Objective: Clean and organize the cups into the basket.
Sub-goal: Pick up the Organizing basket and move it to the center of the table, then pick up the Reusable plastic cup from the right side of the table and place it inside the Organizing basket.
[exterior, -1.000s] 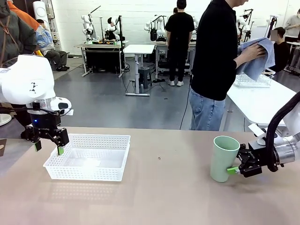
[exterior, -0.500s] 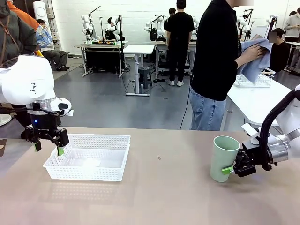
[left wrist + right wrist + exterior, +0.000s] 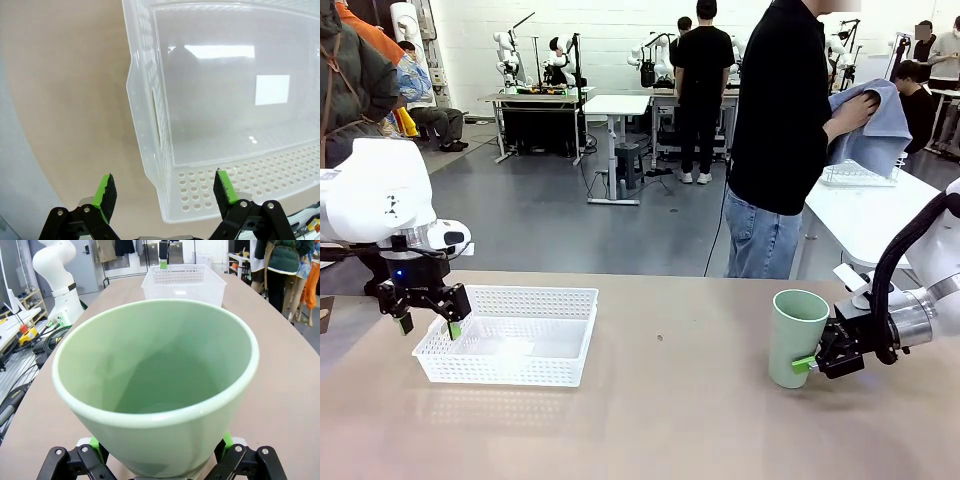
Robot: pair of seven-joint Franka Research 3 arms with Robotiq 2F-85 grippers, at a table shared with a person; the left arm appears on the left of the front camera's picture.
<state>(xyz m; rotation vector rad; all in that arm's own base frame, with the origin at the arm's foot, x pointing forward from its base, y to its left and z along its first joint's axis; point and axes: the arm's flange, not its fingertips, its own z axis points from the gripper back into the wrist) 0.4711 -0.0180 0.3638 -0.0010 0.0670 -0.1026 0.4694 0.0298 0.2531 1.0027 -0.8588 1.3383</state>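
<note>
The pale mint-green tapered cup (image 3: pixel 798 335) stands upright on the beige table (image 3: pixel 670 420), at the robot's right side and well apart from the low white plastic basket with perforated walls (image 3: pixel 510 340). I cannot tell if the cup is ceramic or hard plastic. The basket holds no cup.

The right gripper (image 3: pixel 810 362) comes in sideways and pinches the cup low, just above its base. In the right wrist view the 2 green pads (image 3: pixel 95 444) press on opposite sides of the narrow lower part of the cup (image 3: pixel 155 375).

The left gripper (image 3: pixel 426 325) hovers over the left end of the basket. Its 2 fingers are spread wide and hold nothing; in the left wrist view the short wall of the basket (image 3: pixel 145 130) lies below, between the fingers.

I judge the cup empty, with a smooth wall that can slip. The mouth is wide, so the low grip near the narrow base seems right, with moderate force only. Because the cup widens upward, it will hardly slide down through the pads.

At the far side a person rubs something with a blue cloth (image 3: pixel 870 125).
</note>
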